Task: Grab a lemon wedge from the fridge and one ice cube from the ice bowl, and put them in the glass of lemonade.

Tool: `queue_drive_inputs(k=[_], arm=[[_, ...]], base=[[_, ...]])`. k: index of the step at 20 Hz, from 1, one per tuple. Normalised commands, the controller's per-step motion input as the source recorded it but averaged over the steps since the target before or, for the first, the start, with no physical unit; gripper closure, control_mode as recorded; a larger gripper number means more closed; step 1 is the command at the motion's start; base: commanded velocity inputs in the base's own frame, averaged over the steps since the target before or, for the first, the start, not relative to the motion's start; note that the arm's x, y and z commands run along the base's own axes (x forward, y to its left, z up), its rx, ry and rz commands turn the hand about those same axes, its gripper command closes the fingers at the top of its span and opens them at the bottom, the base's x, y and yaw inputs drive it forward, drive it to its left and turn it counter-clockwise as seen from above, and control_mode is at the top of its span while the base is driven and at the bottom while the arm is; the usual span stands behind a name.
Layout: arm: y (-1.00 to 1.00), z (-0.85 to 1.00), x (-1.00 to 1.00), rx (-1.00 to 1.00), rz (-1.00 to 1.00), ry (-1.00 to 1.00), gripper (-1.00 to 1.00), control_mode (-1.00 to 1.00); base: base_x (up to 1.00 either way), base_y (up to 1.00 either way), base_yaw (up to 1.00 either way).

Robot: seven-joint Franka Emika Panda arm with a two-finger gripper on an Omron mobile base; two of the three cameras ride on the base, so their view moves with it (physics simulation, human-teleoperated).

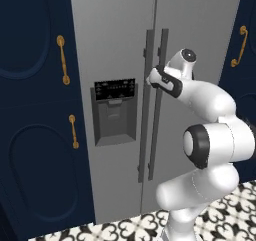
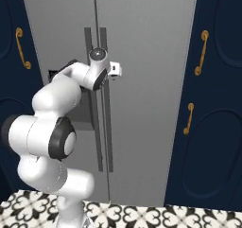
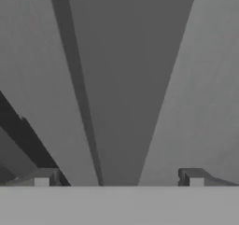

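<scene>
Facing the fridge point(image 1: 120, 40), both doors shut — we cannot see anything stored inside. Gripper point(image 3: 119, 177): jaws spread wide, empty, straddling a dark bar handle point(image 3: 135, 79); whether a fingertip point(image 3: 44, 178) touches it we cannot tell. Navy cabinets point(image 1: 35, 110) flank the fridge, cropped by the frame.
</scene>
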Motion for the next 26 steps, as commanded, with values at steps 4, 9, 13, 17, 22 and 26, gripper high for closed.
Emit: queue_drive_inputs(k=[4, 9, 13, 17, 22, 26], arm=[[0.0, -0.26, 0.33, 0.0, 0.0, -0.09, -1.0, -1.0], [0.0, -0.33, 0.46, 0.0, 0.0, -0.03, -1.0, -1.0], [0.0, -0.1, 0.21, 0.0, 0.0, 0.0, 1.0, -1.0], [0.0, 0.0, 0.01, 0.0, 0.0, 0.0, 1.0, -1.0], [-0.08, 0.0, 0.02, 0.0, -0.02, 0.0, 1.0, -1.0], [-0.53, 0.02, 0.0, 0.0, -0.11, 0.0, 1.0, -1.0]], base=[[0.0, 0.0, 0.0], [0.0, 0.0, 0.0], [0.0, 0.0, 0.0], [0.0, 0.0, 0.0], [0.0, 0.0, 0.0], [0.0, 0.0, 0.0]])
